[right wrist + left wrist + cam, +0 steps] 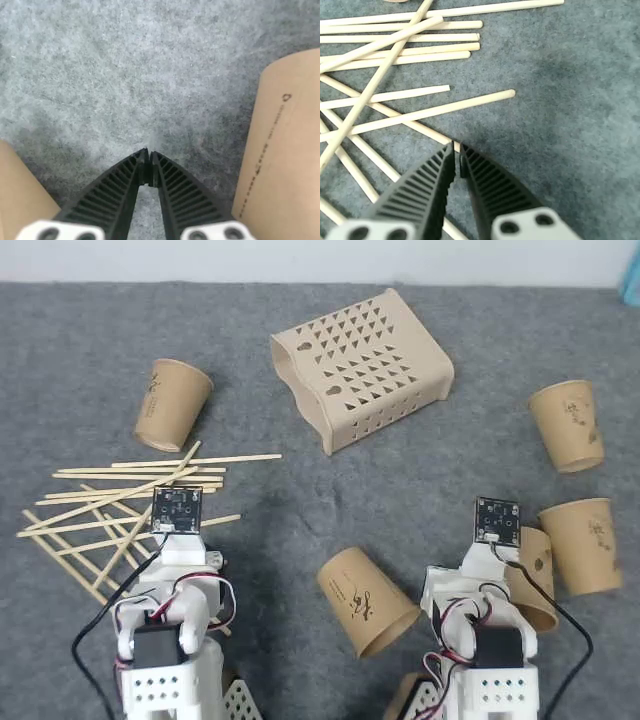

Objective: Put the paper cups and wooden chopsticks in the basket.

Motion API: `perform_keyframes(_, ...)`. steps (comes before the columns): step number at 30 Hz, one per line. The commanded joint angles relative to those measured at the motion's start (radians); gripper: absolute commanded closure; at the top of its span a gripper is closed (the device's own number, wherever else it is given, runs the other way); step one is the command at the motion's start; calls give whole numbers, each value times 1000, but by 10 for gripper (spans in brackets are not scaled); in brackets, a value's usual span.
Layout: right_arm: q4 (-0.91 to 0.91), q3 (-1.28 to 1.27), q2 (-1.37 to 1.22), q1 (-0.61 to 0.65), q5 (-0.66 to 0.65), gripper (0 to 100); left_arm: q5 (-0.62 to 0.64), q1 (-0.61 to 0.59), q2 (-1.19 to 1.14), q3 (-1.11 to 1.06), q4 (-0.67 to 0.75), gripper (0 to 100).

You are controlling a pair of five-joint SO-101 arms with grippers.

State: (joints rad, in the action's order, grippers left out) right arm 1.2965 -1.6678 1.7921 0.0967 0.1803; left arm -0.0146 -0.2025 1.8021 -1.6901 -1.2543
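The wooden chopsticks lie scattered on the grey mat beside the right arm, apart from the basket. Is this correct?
Not quite. The wooden chopsticks lie beside the left arm, not the right: the left wrist view shows them just past the left gripper. They are apart from the basket, as you say.

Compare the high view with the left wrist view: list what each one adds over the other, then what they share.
High view adds: the perforated basket at the far middle of the table, and paper cups lying on their sides, one beside the sticks and the others to the right.
Left wrist view adds: the left gripper, fingers shut, with its tips just above a chopstick.
Both share: the loose, crisscrossed wooden chopsticks lying on the grey mat.
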Motion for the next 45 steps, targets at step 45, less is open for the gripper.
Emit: perform_keyframes(45, 15, 77, 22, -312, -101, 986, 135, 227, 2, 274, 344, 842)
